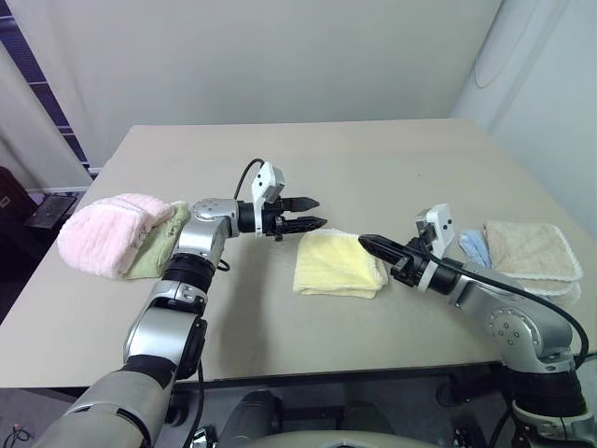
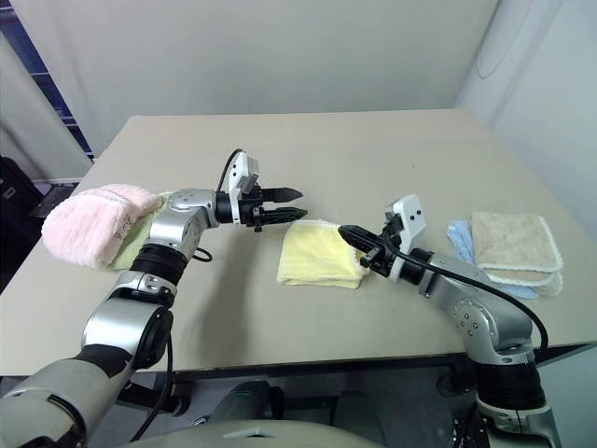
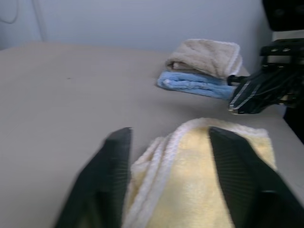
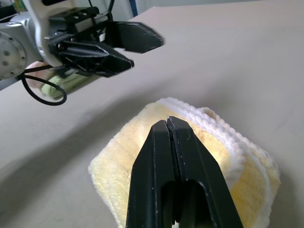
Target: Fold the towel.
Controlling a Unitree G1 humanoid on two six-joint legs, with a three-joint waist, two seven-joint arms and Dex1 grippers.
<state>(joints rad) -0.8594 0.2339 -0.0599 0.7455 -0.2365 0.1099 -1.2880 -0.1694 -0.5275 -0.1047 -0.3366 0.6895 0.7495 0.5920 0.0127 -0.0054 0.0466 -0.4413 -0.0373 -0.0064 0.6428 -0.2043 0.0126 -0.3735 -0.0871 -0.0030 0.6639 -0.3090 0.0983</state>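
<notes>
While towel [image 1: 336, 264] lies folded, left hand [image 1: 311, 213] hovers open.

Left end effector [image 1: 311, 213] parted; right end effector [image 1: 367, 241] closed.

The green towel [image 1: 160, 245] lies mostly hidden under the pink towel [image 1: 103, 231], its folds unreadable.

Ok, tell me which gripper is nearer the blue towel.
Right. The right gripper, shut, hovers at the yellow towel's right edge, well short of the blue towel under the beige one. The left gripper, open, hovers past the yellow towel's far side.
</notes>
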